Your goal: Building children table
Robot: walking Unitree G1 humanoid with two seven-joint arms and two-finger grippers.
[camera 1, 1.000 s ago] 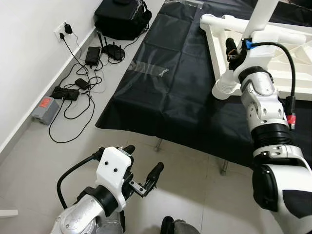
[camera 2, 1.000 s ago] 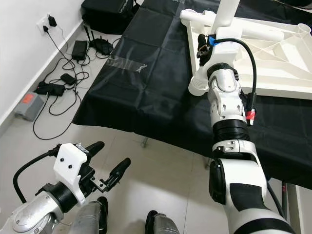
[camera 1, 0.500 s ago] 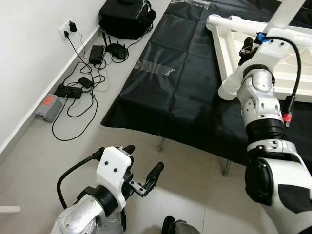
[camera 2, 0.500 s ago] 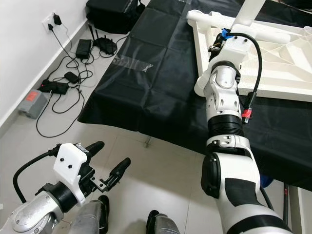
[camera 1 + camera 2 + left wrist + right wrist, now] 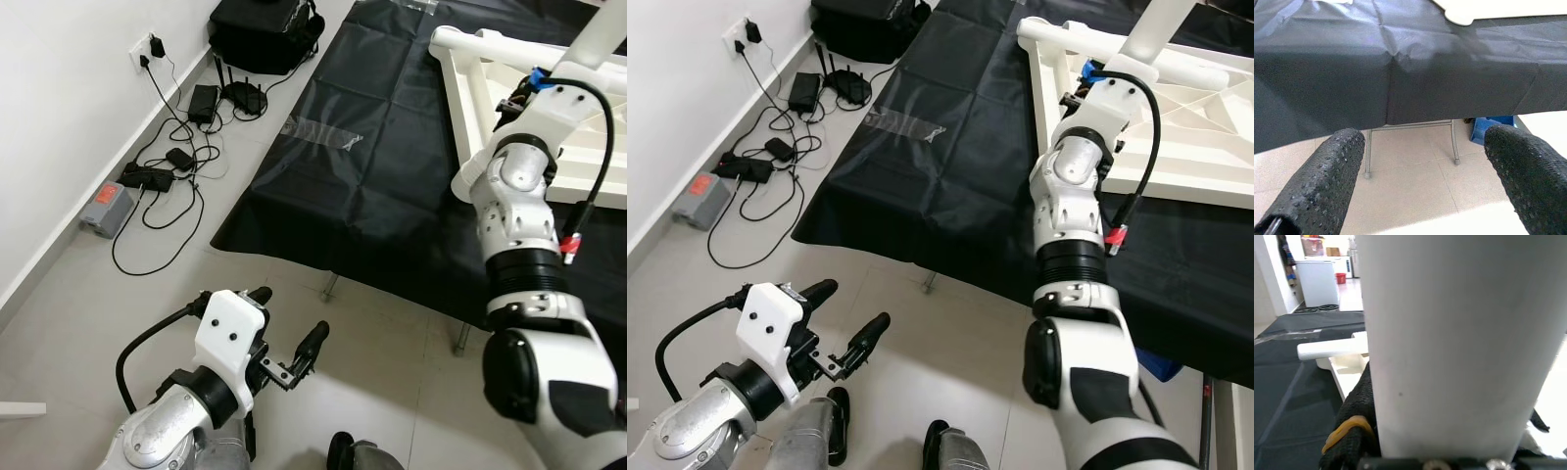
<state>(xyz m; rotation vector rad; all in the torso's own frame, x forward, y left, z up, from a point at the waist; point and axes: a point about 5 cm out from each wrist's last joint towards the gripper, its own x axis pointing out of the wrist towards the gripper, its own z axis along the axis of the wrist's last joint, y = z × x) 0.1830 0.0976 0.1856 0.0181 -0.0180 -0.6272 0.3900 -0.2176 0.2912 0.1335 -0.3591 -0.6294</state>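
At the far left, a grey power brick with a red label and a tangle of black cables and chargers lie on the tiled floor by the white wall. They sit a little higher in the head views than a second ago, so the camera has shifted, not the things.

Near left, the left gripper hovers at about table-top height, its jaws released and empty, unchanged.

To the right, a work table draped in black cloth carries the upturned white plastic children's table top, with white tube legs fitted.

The right gripper has swung further right along the top's near-left corner over the last second, wrist now bent over the frame. That suggests a leg is being seated or turned.

Its wrist view adds what the head views hide: a fat white tube right against the black fingers, apparently clenched on it. The left wrist view looks under the draped table, at its metal legs and a blue box.
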